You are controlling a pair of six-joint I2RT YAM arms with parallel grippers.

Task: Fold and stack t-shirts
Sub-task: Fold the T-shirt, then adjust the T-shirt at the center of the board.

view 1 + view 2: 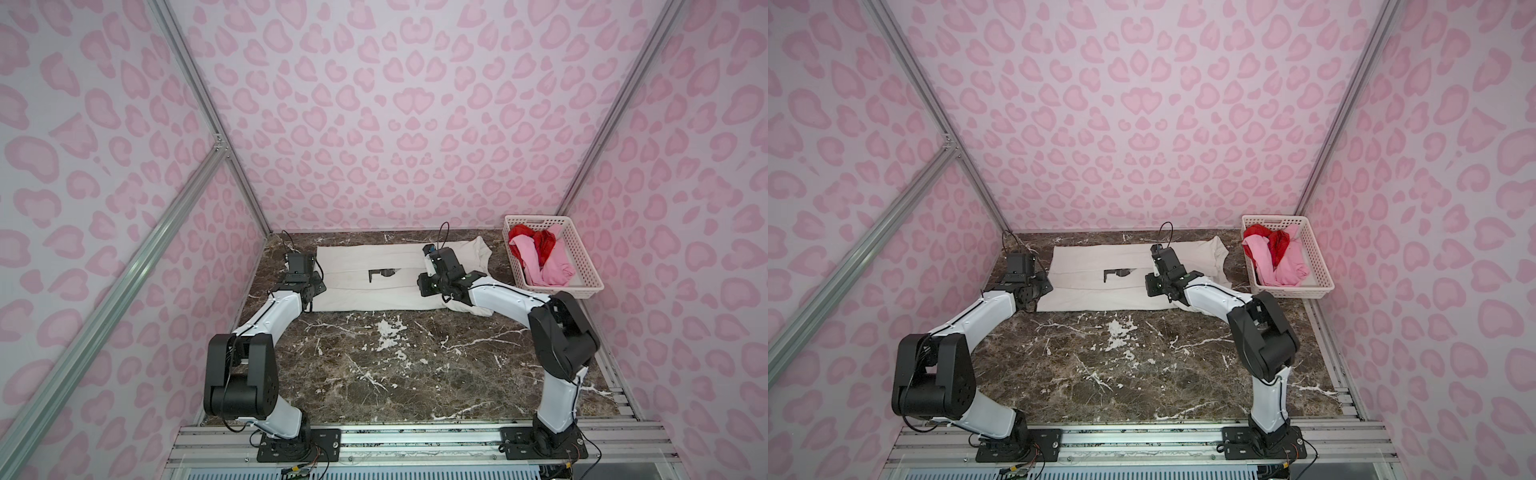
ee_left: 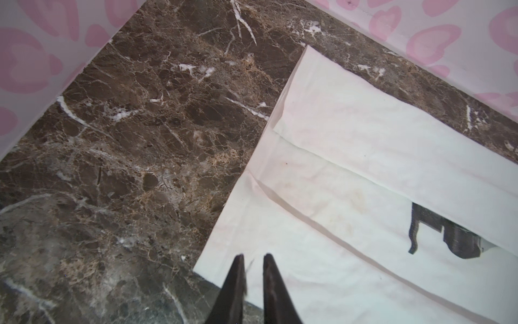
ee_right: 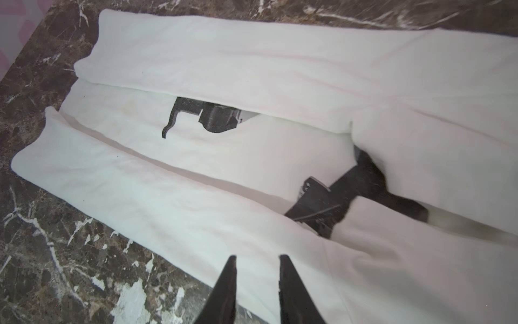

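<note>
Two long sides of the off-white shirt (image 1: 361, 257) lay folded inward on the desk (image 1: 374, 374), near its far edge, leaving a strip of black print (image 1: 380, 274) bare between them. The left hand (image 2: 252, 256) hovered over the near hem corner, its fingers a narrow gap apart with nothing between them. The right hand (image 3: 257, 257) hung over the near flap, jaws parted and empty too.

We judged the next fold risky. A pinch catching only the top layer would peel a flap open, and uneven lifting by the two hands would skew the fold. A bunched sleeve (image 1: 473, 311) beside the right arm could drag.

The pink shirt (image 1: 548, 270) and red shirt (image 1: 540, 243) sat crumpled in the basket (image 1: 552, 293). We could read no lettering, brand or label anywhere.
</note>
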